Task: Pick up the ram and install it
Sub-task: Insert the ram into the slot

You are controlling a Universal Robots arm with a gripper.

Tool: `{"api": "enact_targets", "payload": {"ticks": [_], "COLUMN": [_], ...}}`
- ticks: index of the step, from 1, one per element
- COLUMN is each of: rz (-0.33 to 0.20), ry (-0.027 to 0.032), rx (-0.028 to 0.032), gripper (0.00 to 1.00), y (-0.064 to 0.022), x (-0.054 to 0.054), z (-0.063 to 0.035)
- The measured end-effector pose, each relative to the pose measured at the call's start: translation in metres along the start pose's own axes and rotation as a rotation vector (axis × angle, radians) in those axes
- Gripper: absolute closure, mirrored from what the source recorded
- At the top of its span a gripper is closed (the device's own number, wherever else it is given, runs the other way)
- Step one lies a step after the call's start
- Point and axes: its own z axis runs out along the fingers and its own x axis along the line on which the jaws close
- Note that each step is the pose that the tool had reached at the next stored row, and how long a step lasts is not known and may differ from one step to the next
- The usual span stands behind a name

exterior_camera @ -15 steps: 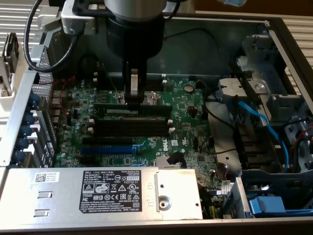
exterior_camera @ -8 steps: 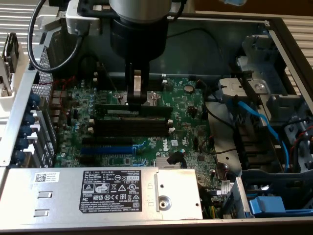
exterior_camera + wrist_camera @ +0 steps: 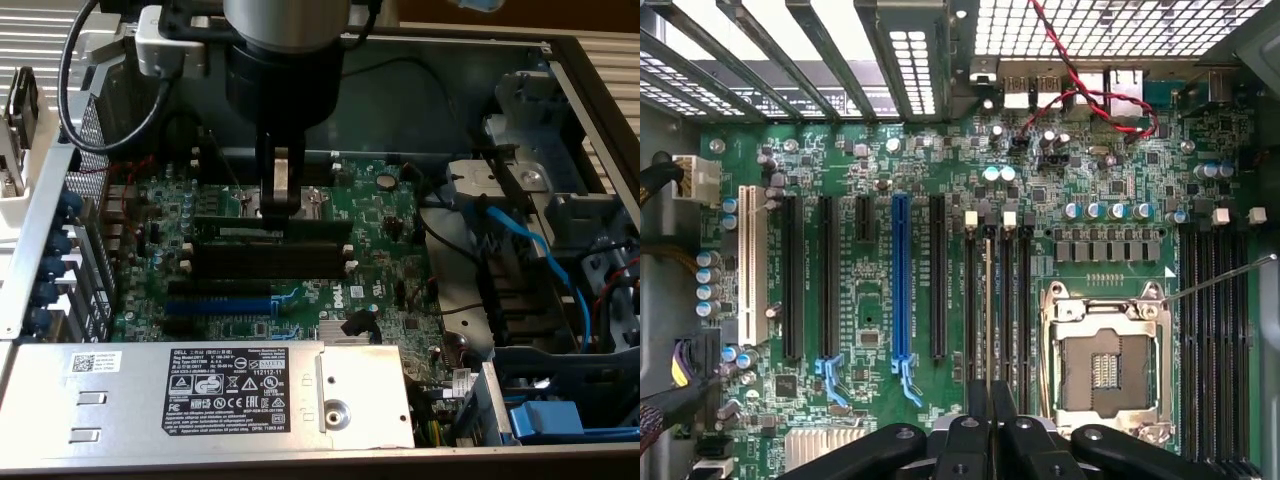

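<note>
— What's inside the grey metal computer case (image 3: 30, 270) with its lid off?

— A green motherboard (image 3: 385, 265). Toward the exterior view's left lies its blue expansion slot (image 3: 220, 305). Just beyond that are the black memory slots with white end clips (image 3: 290, 262). On the exterior view's right, a light blue cable (image 3: 540, 255) crosses the drive bay.

— And the ram?

— The long, thin dark green-black ram (image 3: 320, 226) (image 3: 988, 300) stands on edge at the far side of those slots, parallel to them. Whether it's seated, I can't tell.

— The arm?

— It points straight down from above, the black gripper (image 3: 281, 205) (image 3: 987, 420) clenched on the ram's middle.
</note>
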Motion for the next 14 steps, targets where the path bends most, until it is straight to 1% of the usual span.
{"api": "enact_targets", "payload": {"ticks": [4, 6, 8, 10, 11, 12, 14], "rz": [-0.004, -0.009, -0.012, -0.013, -0.013, -0.012, -0.013], "ry": [0.0000, 0.0015, 0.0074, 0.0080, 0.0095, 0.0131, 0.0164], "rx": [0.0000, 0.0001, 0.0000, -0.0001, 0.0001, 0.0001, 0.0002], "gripper": [0.88, 0.88, 0.88, 0.88, 0.88, 0.88, 0.88], "y": [0.0009, 0.0009, 0.0010, 0.0010, 0.0010, 0.0011, 0.0009], "x": [0.0000, -0.0002, -0.0015, -0.0014, -0.0017, -0.0027, -0.0028], "z": [0.0010, 0.0016, 0.0021, 0.0021, 0.0029, 0.0041, 0.0051]}}
